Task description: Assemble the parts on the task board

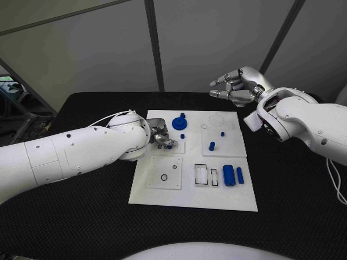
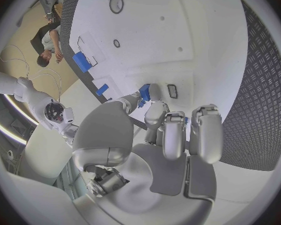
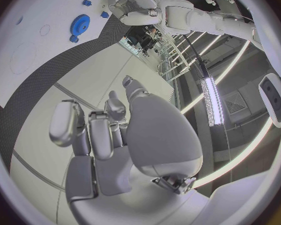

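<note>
Here my left hand [image 1: 159, 138] pinches a small blue part [image 2: 143, 92] over the board [image 1: 191, 200] on the counter [image 1: 79, 216], while my right hand [image 1: 237, 86] hangs beyond it, fingers curled, holding nothing.

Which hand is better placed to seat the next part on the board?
Left. The left hand is above the task board, pinching a small blue part. The right hand is raised beyond the board's far edge, holding nothing.

Head camera overhead, wrist cameras behind each hand, all sharing the task board [image 1: 191, 203]
</note>
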